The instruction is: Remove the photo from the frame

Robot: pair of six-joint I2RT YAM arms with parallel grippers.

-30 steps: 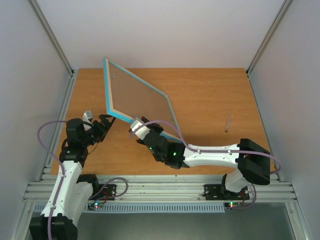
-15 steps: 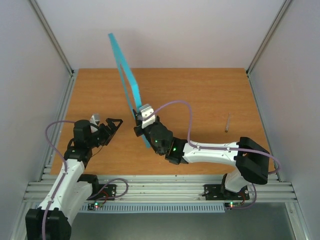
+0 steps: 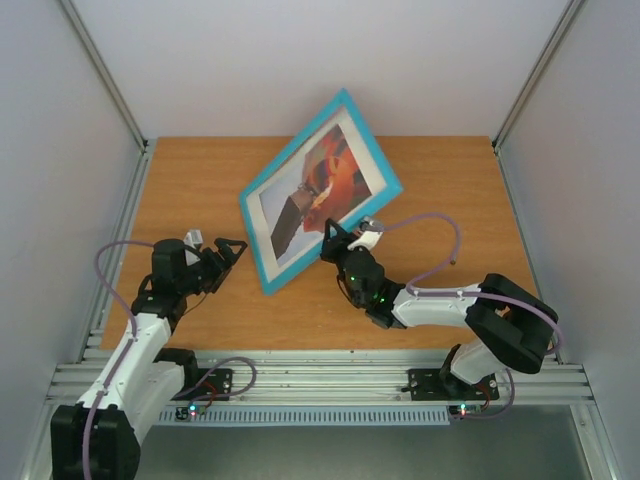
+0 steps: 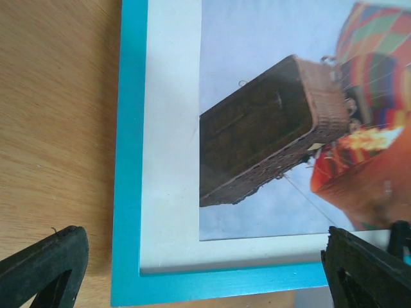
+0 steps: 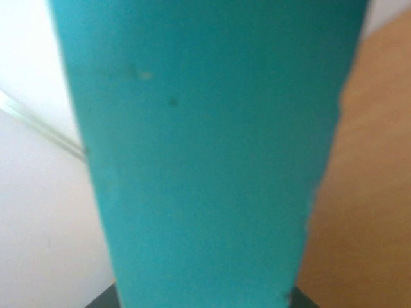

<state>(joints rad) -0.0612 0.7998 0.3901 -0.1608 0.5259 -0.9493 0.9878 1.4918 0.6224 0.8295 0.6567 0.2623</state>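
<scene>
left wrist shows photo point(image 4: 302, 122), right wrist only frame point(image 5: 205, 160)

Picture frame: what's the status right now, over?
Right gripper shut on frame edge, front showing. Left gripper open, off it. Photo inside frame. Small stick lies apart.

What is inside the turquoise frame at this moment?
The photo of a hot-air balloon, with a white border around it, fills the frame. Whatever lies behind the photo, such as a backing, is covered and cannot be seen.
</scene>
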